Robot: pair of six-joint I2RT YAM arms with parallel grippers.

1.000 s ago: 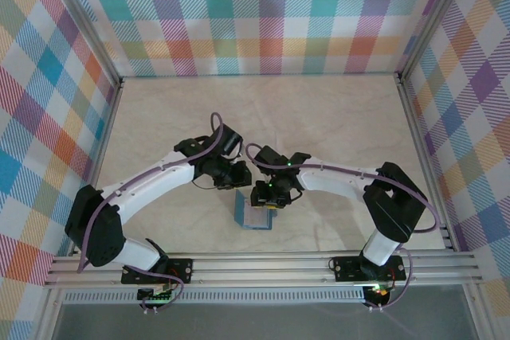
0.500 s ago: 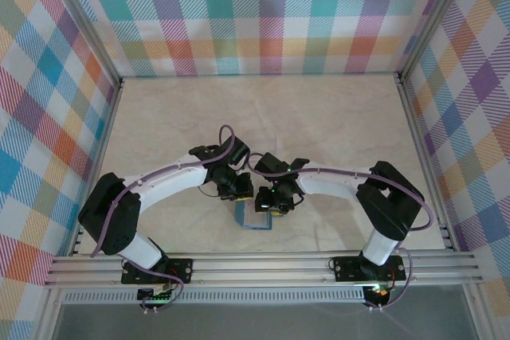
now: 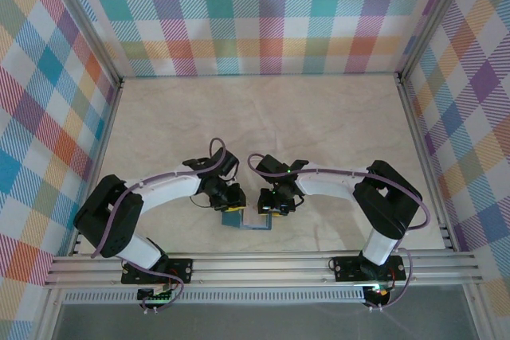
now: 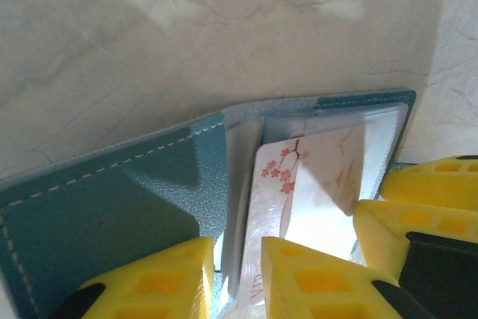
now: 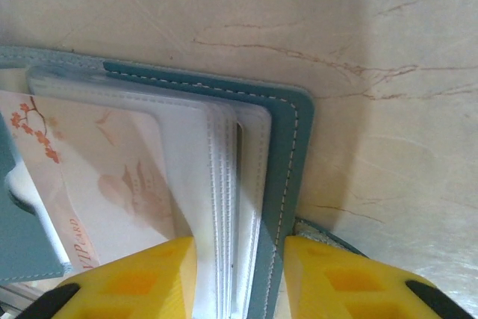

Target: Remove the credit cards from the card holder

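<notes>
Position: the card holder [image 3: 241, 219] lies opened on the marble-patterned table [image 3: 319, 117], near its front edge, directly between the two grippers.

Left gripper [image 3: 231, 205]: on the holder's left side. In the left wrist view its yellow fingers [image 4: 149, 285] are drawn close together. One overlaps the teal cover of the card holder [image 4: 112, 199], the other the credit card [image 4: 314, 184]. A clear sleeve leaf and the card's near edge stand in the narrow gap at the left gripper [image 4: 236, 283]. Whether the fingers actually press on either cannot be told.

Right gripper [image 3: 273, 208]: on the holder's right side. In the right wrist view the right gripper [image 5: 240, 282] is clamped on the card holder [image 5: 287, 140]. The stack of clear sleeves and the stitched teal cover edge fill the space between its yellow fingers [image 5: 127, 278]. Its fingers [image 4: 418, 218] also show in the left wrist view, just beside the card's right edge.

Credit card [image 5: 97, 162]: pale, printed with a red blossom branch. It lies in the open holder, angled across the sleeves. Part of it is covered by a clear sleeve leaf.
</notes>
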